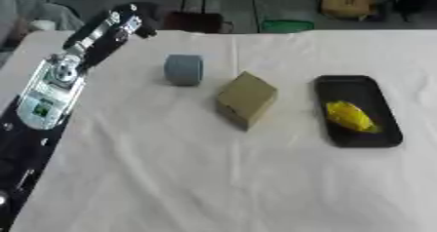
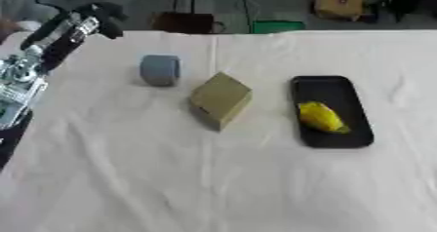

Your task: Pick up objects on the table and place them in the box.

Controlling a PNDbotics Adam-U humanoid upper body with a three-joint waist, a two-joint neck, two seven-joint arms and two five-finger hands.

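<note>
We see a tan box (image 1: 246, 99) near the middle of the white-covered bench (image 1: 213, 177). A grey cylinder (image 1: 184, 69) lies just left of the box; a black tray (image 1: 363, 133) holding a yellow item (image 1: 350, 115) sits to its right. The left hand (image 1: 132, 19) hangs far left of the box, holding nothing; we cannot tell how far its fingers are open.

Left hand (image 1: 136, 19) blurred, fingers indistinct; left arm (image 1: 38, 109) cut by left edge.
</note>
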